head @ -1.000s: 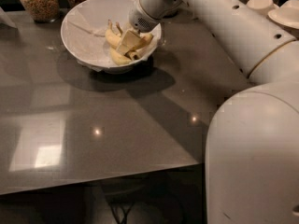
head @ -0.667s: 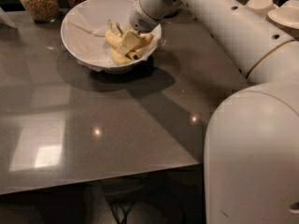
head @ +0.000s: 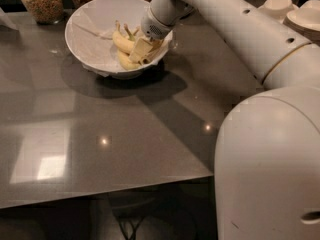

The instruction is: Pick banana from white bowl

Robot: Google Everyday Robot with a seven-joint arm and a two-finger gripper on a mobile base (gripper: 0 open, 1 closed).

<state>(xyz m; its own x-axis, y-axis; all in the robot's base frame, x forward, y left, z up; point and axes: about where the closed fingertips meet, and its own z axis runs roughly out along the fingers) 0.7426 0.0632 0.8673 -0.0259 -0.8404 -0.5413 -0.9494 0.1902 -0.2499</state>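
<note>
Left to right: a grain-filled glass jar (head: 42, 1) stands behind the large round white paper-lined bowl (head: 82, 19). In that bowl you see the long curved pale yellow banana (head: 121, 42) among stubbier yellow bananas (head: 127, 61), not yet lifted. The white two-finger gripper (head: 143, 51) has barely moved and is still down on the bunch, so the grasp is unfinished. You cannot tell its grip. Stacked beige bowls (head: 277, 6) sit at far right.

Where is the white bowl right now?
In the camera view the white bowl sits upper left on the grey table, just in front of the glass jars, with the claw down inside it among the bananas.
</note>
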